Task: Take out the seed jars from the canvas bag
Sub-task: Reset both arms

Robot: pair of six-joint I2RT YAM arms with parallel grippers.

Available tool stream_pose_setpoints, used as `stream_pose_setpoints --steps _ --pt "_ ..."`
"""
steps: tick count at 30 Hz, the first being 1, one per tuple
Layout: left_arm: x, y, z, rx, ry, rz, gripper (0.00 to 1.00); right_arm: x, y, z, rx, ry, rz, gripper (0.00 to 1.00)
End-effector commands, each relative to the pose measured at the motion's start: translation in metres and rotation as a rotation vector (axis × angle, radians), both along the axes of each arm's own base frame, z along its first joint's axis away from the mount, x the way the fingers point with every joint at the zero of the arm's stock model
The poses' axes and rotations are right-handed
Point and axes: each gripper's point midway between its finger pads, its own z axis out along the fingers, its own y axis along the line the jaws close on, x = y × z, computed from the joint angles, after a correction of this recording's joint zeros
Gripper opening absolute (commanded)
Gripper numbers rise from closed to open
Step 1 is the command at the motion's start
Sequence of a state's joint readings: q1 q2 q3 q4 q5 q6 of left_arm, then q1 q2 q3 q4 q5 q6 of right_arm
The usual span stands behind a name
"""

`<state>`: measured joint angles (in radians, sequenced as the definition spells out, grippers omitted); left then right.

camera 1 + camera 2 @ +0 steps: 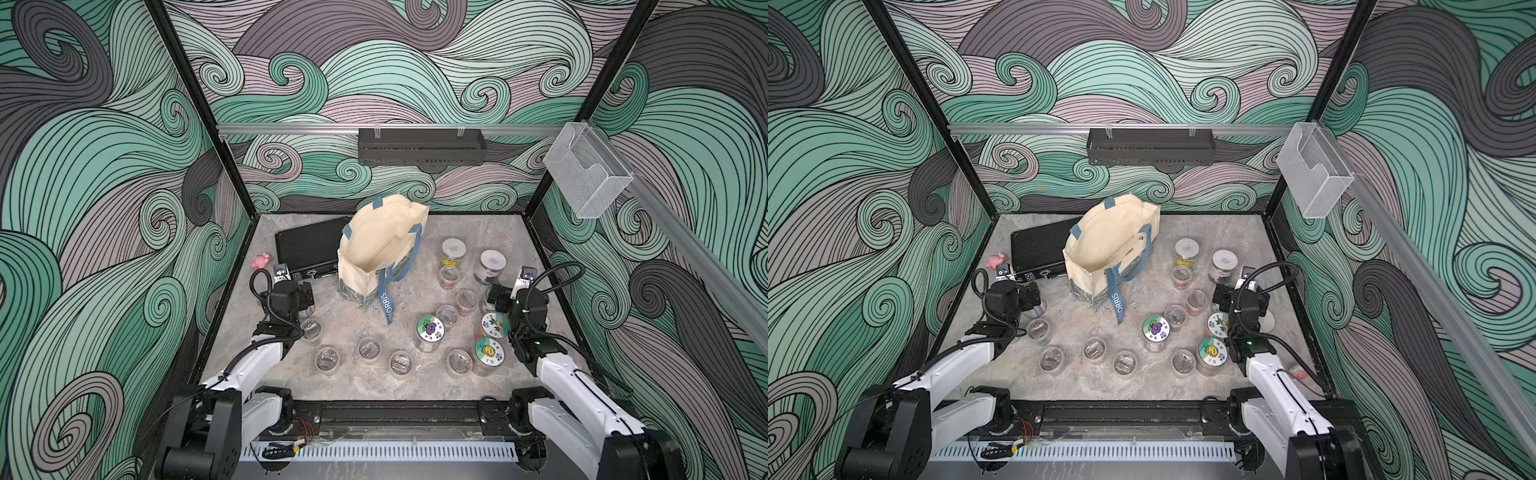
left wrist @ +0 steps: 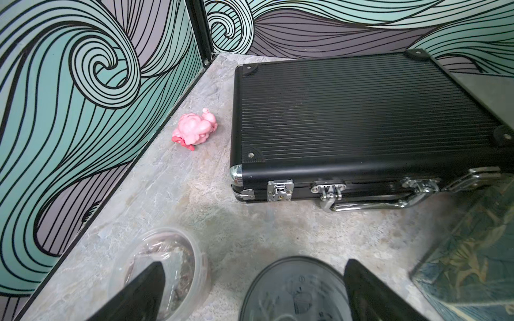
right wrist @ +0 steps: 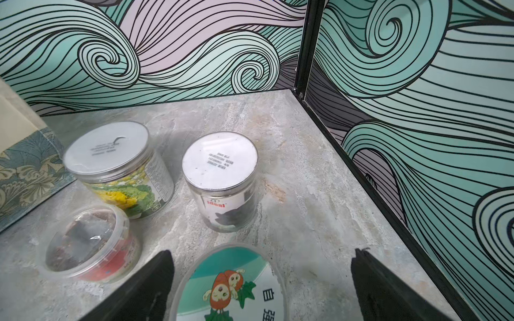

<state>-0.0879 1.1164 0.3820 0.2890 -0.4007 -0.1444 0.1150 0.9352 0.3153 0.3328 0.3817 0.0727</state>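
Marbled bench (image 1: 424,386) holds the seed jars (image 1: 430,328) around the seemingly empty canvas bag (image 1: 386,237), so I'd raise the left end effector (image 2: 254,262) and right end effector (image 3: 262,251), both spread wide astride jars, straight up.

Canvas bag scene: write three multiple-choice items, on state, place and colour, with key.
1. The canvas bag is: A upright, mouth open; B lying flat; C folded shut.
2. The pink toy lies: A inside the bag; B beside the black case; C on top of the case.
3. The bag's straps are: A red; B blue; C yellow.
Key: 1 A, it stands with mouth gaping; 2 B, it sits on the table by the case; 3 B, the hanging strap is blue.
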Motion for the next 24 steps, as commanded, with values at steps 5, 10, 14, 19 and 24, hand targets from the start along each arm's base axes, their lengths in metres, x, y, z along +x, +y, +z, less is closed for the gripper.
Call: stream_pose_setpoints --steps 5,10,14,19,24 --pt "0.036 -0.015 0.005 -0.014 -0.103 -0.195 0.99 0.029 0.003 -0.006 0.006 -0.063 0.023 0.99" --pt "0.050 -0.012 0.001 -0.015 -0.096 -0.209 0.99 0.043 0.003 -0.018 -0.024 -0.066 0.026 0.99" --pt "0.057 0.001 -0.013 -0.091 -0.090 -0.197 0.99 0.056 0.007 -0.024 -0.039 -0.077 0.061 0.99" --pt "0.064 0.006 -0.027 -0.152 -0.061 -0.207 0.99 0.061 0.015 -0.046 -0.040 -0.078 0.113 0.99" --pt "0.063 -0.002 -0.029 -0.148 -0.066 -0.261 0.99 0.070 0.018 -0.051 -0.030 -0.024 0.139 0.99"
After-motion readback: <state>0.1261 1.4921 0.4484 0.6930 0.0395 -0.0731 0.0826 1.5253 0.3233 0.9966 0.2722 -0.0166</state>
